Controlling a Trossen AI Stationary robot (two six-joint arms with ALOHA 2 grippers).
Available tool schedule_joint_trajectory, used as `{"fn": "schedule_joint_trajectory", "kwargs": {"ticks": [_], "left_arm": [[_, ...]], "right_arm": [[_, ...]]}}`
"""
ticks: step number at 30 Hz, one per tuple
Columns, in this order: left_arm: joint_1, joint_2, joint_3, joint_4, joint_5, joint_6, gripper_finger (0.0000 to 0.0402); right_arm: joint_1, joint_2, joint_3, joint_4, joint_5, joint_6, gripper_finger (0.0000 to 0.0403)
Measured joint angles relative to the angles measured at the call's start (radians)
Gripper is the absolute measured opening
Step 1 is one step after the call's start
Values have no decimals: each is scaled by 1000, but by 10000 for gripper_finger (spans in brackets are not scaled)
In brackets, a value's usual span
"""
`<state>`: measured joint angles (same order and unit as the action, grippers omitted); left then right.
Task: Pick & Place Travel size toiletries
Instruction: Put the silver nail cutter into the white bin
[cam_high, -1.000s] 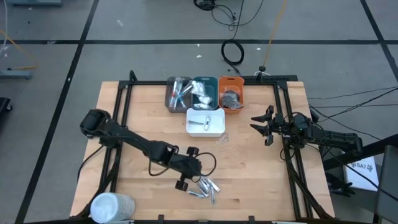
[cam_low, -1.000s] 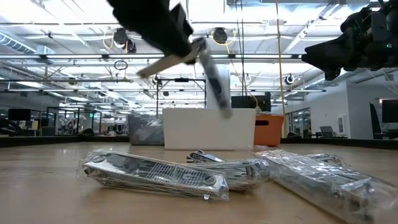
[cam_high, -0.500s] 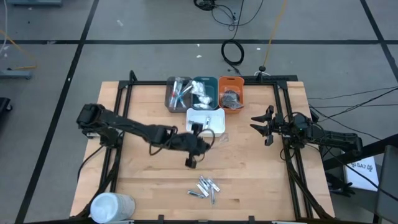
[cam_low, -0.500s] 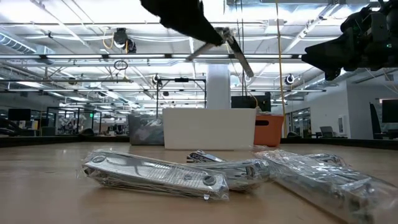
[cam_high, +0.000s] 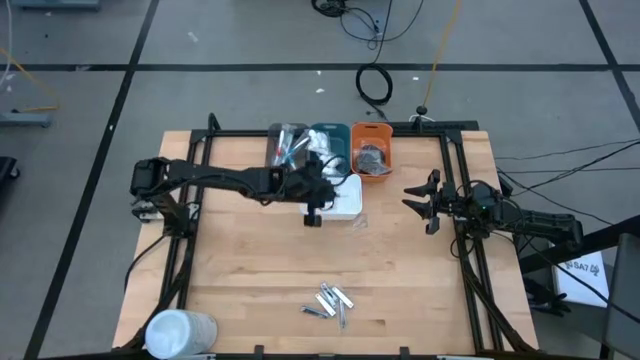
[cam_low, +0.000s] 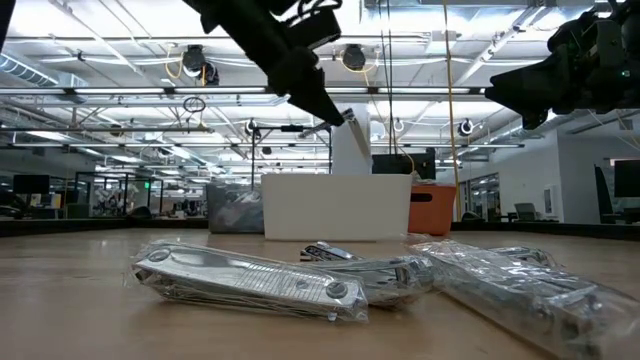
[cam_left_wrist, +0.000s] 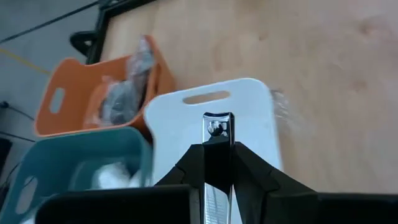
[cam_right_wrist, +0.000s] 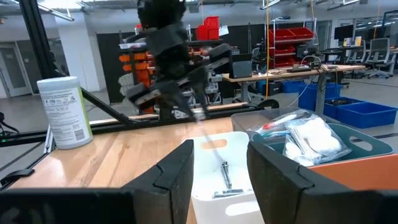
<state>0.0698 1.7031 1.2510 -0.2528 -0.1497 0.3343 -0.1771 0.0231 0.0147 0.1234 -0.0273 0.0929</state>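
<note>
My left gripper (cam_high: 322, 195) hangs over the white tray (cam_high: 348, 207), shut on a silver nail clipper (cam_left_wrist: 217, 132). In the low view this gripper (cam_low: 322, 103) is high above the table. Two more clippers lie inside the white tray. Several wrapped clippers (cam_high: 330, 302) lie in a pile on the wood near the front edge, close up in the low view (cam_low: 250, 280). My right gripper (cam_high: 421, 201) waits open at the table's right side, touching nothing. My left gripper pinches the nail clipper between its two fingers (cam_left_wrist: 186, 169), which lie along the clipper's length. The clipper's riveted head end (cam_left_wrist: 217, 126) sticks out past the fingertips. The fingers slant down from the table's left. The clipper is lifted clear, above the white tray.
A grey tray (cam_high: 285, 150), a teal tray (cam_high: 330, 143) and an orange tray (cam_high: 372, 155) stand in a row behind the white one, each with items inside. A big white cylinder (cam_high: 180, 332) lies at the front left corner. Black frame rails run along both sides.
My left gripper has risen from the pile near the front edge and swung toward the far edge, ending above the white tray. It has carried one clipper along, lifted clear. The pile has stayed in place.
</note>
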Motion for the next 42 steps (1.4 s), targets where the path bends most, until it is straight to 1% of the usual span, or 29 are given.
{"fn": "schedule_joint_trajectory", "kwargs": {"ticks": [4, 8, 10, 13, 19, 23, 26, 29, 33, 36, 39, 42], "left_arm": [[34, 21, 1, 0, 9, -8, 44], [58, 65, 1, 19, 58, -40, 42], [64, 88, 1, 28, 62, -56, 48], [68, 128, 1, 17, 63, -79, 57], [69, 174, 1, 23, 48, -122, 60], [65, 174, 1, 38, 10, -220, 73], [65, 157, 1, 44, -12, -304, 102], [66, 141, 2, 53, -16, -333, 152], [63, 133, 2, 48, -6, -302, 235], [47, 113, 2, 27, -19, -250, 285], [4, 84, 21, -4, -44, -230, 317], [-61, 59, 76, -56, -84, -232, 331]], "right_arm": [[0, 0, 0, 0, 0, 0, 141], [0, 0, 0, 0, 0, 0, 141], [0, 0, 0, -1, 0, 0, 141], [0, 0, 0, -1, 0, 0, 141], [0, 0, 0, 0, 0, 0, 141], [0, 0, 0, 0, 0, 0, 141], [0, 0, 0, 0, 0, 0, 141], [0, 0, 0, -1, 0, 0, 141], [0, 0, 0, -1, 0, 0, 141], [0, 0, 0, 0, 0, 0, 141], [0, 0, 0, 0, 0, 0, 141], [0, 1, 0, 2, 0, 0, 141]]}}
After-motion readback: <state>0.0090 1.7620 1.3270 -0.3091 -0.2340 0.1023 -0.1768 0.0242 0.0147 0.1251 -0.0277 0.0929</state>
